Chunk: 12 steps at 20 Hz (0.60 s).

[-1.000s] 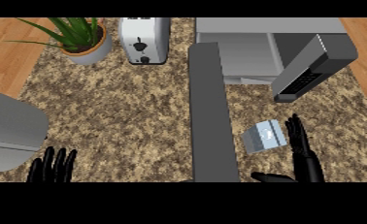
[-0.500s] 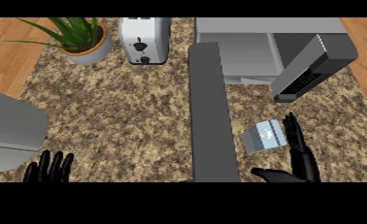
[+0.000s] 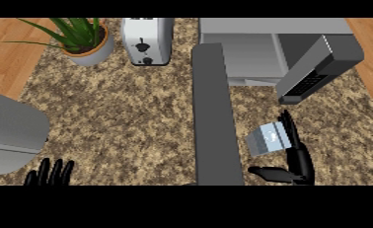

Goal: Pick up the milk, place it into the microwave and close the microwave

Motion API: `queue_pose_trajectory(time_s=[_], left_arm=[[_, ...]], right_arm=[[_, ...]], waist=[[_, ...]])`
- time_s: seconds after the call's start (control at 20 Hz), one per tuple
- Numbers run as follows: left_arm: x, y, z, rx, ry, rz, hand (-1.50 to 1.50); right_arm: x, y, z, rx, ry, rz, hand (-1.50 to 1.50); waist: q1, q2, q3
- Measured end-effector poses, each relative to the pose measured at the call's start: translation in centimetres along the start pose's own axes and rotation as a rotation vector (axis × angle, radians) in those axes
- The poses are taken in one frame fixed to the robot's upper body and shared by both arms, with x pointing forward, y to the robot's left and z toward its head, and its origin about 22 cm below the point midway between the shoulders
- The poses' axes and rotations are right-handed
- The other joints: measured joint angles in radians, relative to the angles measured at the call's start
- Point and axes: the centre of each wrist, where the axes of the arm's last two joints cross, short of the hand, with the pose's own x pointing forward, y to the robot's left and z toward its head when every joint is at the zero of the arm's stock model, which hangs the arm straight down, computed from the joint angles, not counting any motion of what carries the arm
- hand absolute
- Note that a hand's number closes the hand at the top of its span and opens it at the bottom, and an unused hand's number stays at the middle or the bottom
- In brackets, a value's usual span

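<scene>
Speckled granite counter (image 3: 131, 123), wood floor showing at the far corners.

We log the milk (image 3: 267, 138) first: a small grey-blue carton on the counter, on the right side, in front of the microwave (image 3: 251, 49). It looks tipped, with its long axis slanting from near-left to far-right; we cannot tell for sure whether it stands or lies.

Our right hand (image 3: 295, 153) is the near one. The carton sits just left of its fingers, on the palm side, touching or all but touching; contact is not clear from this angle. The fingers are straight, pointing away from us along the carton's right edge, and the thumb (image 3: 271, 173) juts left below the carton. So the hand is spread wide, cupping the carton's corner, with nothing held yet. We judge the coming move turns on this: the milk lies to the left, inside the fork of fingers and thumb, so curling in should take it.

A long grey slab (image 3: 212, 118) runs just left of the carton, leaving little room on that side.

The microwave door (image 3: 317, 69) hangs open, left of the hand; the cavity is beyond the carton.

Our left hand (image 3: 50, 172) rests at the lower left edge, fingers up, well apart from all this.

Toaster (image 3: 148, 39) and potted plant (image 3: 82, 39) stand at the far left.
</scene>
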Motion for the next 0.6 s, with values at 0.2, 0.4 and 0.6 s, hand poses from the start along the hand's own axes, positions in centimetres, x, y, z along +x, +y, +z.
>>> queue_pose_trajectory(time_s=[0.2, 0.4, 0.6], left_arm=[[0.1, 0.0, 0.1, 0.001, -0.006, -0.003, -1.5], [0.2, 0.3, 0.3, 0.003, 0.0, -0.003, -1.5], [-0.2, -0.2, -0.3, 0.002, -0.008, 0.0, -1.5]], right_arm=[[-0.1, 1.1, -0.6, -0.01, 0.014, -0.022, -1.5], [-0.2, 1.3, -1.5, -0.043, 0.014, -0.013, 1.5], [-0.5, 1.5, -2.6, -0.065, -0.003, 0.072, 1.5]], waist=[[0.0, 0.0, 0.0], [0.0, 0.0, 0.0], [0.001, 0.001, 0.0]])
